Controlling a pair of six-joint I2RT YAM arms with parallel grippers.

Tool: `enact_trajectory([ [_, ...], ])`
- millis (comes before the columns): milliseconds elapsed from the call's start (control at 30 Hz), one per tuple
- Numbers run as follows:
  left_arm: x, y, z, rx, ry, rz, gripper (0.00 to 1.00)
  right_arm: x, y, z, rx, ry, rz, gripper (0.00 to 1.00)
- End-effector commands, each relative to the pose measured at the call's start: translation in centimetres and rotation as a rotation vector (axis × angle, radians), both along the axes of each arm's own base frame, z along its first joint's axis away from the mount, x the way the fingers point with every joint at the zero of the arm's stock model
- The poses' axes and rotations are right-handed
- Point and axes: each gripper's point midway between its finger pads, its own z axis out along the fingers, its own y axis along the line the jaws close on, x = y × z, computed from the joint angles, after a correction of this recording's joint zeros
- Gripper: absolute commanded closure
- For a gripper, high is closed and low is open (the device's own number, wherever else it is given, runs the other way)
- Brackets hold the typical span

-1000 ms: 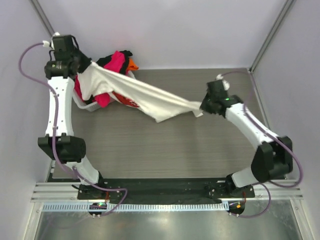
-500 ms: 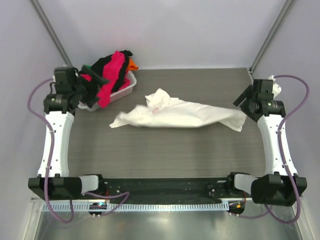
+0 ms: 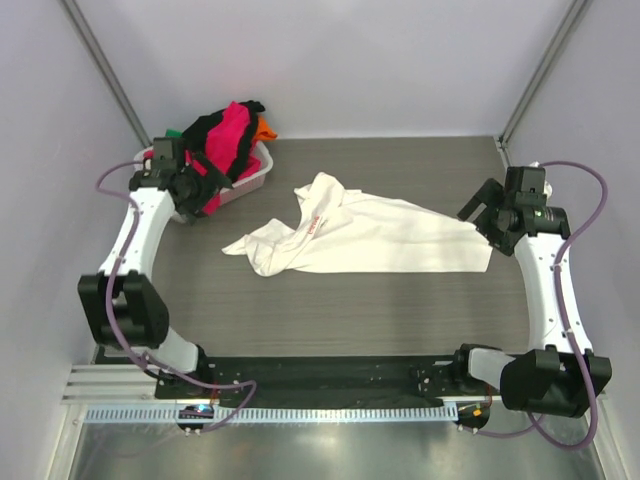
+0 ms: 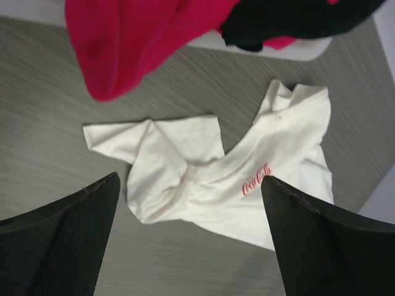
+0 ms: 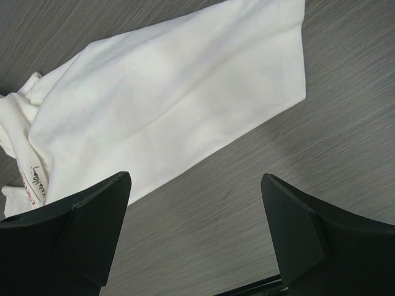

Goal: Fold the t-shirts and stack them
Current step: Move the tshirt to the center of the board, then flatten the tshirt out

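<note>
White tee [image 3: 360, 235]: most of chest print is hidden in folds, only a bit of red script [image 4: 256, 179] shows, too small to read from top cam. Right wrist view cuts the tee off at left edge. Bin [image 3: 255, 168] is mostly covered by pink tee [image 4: 123, 37] & black tee [image 4: 296, 18], both running off top edge of left wrist view. Left gripper [image 3: 195, 172] blends w/ dark cloth from above, so jaws can't be made out there.

Spread t-shirt [image 3: 370, 235] lies mid-surface [image 3: 330, 310], long axis left-right, bunched end left, flat end right. Bin [image 3: 258, 172] sits far-left, behind the shirt's left end. Heap of t-shirts [image 3: 232, 130] in the bin, spilling over its near rim. Left claw [image 3: 197, 177] at the heap's near side. Right claw [image 3: 481, 214] just beside the shirt's right end.
</note>
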Motion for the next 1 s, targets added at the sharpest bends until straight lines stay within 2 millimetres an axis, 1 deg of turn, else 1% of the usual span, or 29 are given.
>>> enact_trajectory([
  [0,4.0,1.4,-0.8,0.119,-0.034,-0.023,0.03,0.6,1.1,0.8,0.014,-0.047,0.069,0.07],
  [33,4.1,1.9,-1.8,0.158,0.004,-0.038,0.02,0.6,1.1,0.8,0.013,-0.047,0.072,0.07],
  [67,4.2,2.7,-2.3,0.194,0.035,-0.014,0.01,0.7,1.1,0.8,0.013,-0.049,0.076,0.07],
  [100,4.6,3.9,-3.3,0.245,0.072,0.024,0.00,0.8,1.1,0.8,0.013,-0.050,0.078,0.07],
  [133,4.5,4.3,-3.8,0.259,0.095,0.038,0.00,0.9,1.1,0.8,0.012,-0.050,0.077,0.07],
  [167,4.7,4.4,-4.1,0.256,0.095,0.059,0.00,1.2,1.7,0.9,0.036,-0.060,0.100,0.07],
  [200,4.5,4.4,-5.0,0.255,0.108,0.070,0.00,1.3,1.8,0.8,0.039,-0.059,0.104,0.07],
  [267,5.4,4.7,-5.3,0.244,0.074,0.113,0.00,1.5,2.1,0.7,0.045,-0.063,0.114,0.07],
  [300,5.5,5.4,-5.4,0.253,0.074,0.145,0.00,1.5,2.2,0.7,0.047,-0.063,0.120,0.07],
  [333,5.6,5.5,-5.9,0.250,0.077,0.155,0.00,1.5,2.3,0.6,0.046,-0.063,0.126,0.07],
  [433,6.7,6.9,-6.1,0.238,0.063,0.225,0.00,1.5,2.4,0.1,0.042,-0.058,0.137,0.07],
  [500,7.1,7.7,-6.3,0.237,0.068,0.266,0.00,1.5,2.5,-0.1,0.039,-0.057,0.147,0.07],
  [533,7.5,8.4,-6.2,0.239,0.057,0.286,0.00,1.6,2.6,-0.1,0.040,-0.059,0.152,0.07],
  [633,8.4,8.9,-6.9,0.223,0.066,0.307,0.00,1.6,2.7,-0.5,0.048,-0.052,0.161,0.07],
  [667,8.6,9.0,-8.2,0.225,0.097,0.305,0.00,1.7,2.8,-0.6,0.050,-0.053,0.162,0.07],
  [700,9.3,9.2,-7.8,0.226,0.091,0.307,0.00,1.7,2.9,-0.7,0.053,-0.053,0.168,0.07],
  [733,9.4,9.2,-8.3,0.232,0.105,0.300,0.01,1.7,3.0,-0.8,0.051,-0.051,0.169,0.08],
  [767,9.8,9.4,-9.3,0.240,0.125,0.300,0.02,1.7,3.0,-0.7,0.051,-0.056,0.174,0.08],
  [800,10.4,9.5,-9.0,0.248,0.118,0.299,0.08,1.7,3.1,-0.7,0.051,-0.056,0.176,0.07],
  [867,10.7,9.9,-9.4,0.269,0.133,0.286,0.15,1.6,3.2,-0.8,0.052,-0.055,0.179,0.08],
  [900,11.2,10.1,-9.7,0.284,0.143,0.271,0.22,1.6,3.3,-0.9,0.052,-0.055,0.187,0.08],
  [967,11.4,10.7,-9.8,0.305,0.161,0.257,0.33,1.5,3.3,-0.9,0.049,-0.054,0.190,0.08],
])
